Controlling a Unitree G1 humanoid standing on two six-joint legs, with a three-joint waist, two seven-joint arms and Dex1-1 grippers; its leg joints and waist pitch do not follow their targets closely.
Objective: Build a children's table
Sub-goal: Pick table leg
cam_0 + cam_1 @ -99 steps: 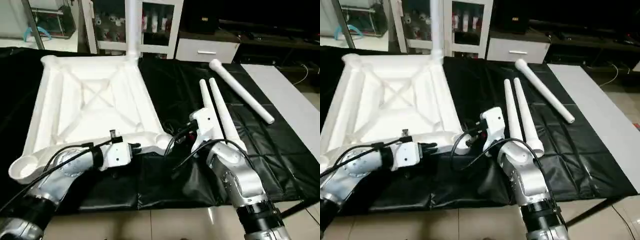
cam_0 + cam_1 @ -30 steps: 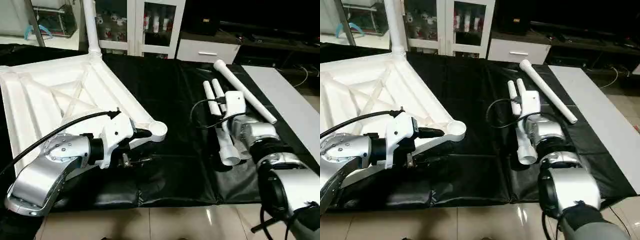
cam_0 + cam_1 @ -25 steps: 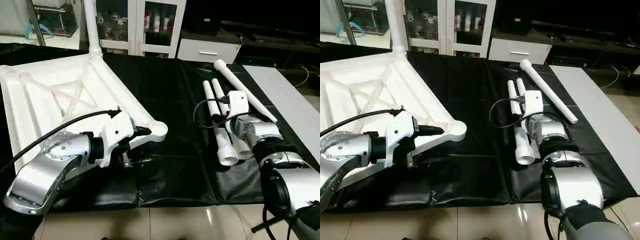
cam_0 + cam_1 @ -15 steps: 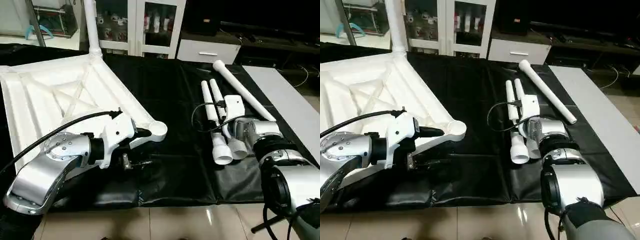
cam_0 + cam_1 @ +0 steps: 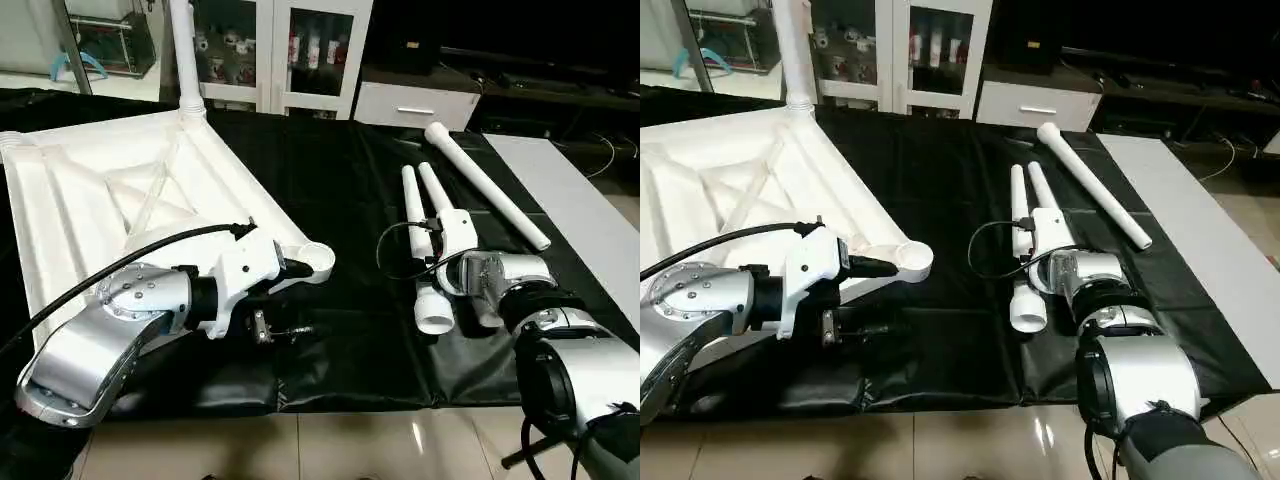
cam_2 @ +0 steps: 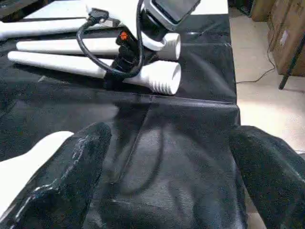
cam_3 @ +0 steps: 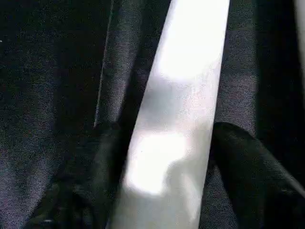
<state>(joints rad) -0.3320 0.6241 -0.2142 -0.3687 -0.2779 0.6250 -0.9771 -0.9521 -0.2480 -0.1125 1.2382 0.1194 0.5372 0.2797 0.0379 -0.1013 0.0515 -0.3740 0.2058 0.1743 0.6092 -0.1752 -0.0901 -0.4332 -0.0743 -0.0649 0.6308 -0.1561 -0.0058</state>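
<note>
Black cloth over the work surface, tiled floor at the near edge, glass-door cabinet behind. Left gripper spread wide, holding nothing, just beside the near corner socket of the upturned table top. Right gripper straddles one leg of the near pair; cannot tell if it is clamped. Third leg lies farther back. Since a second ago, that pair's thick ends have moved apart.
</note>
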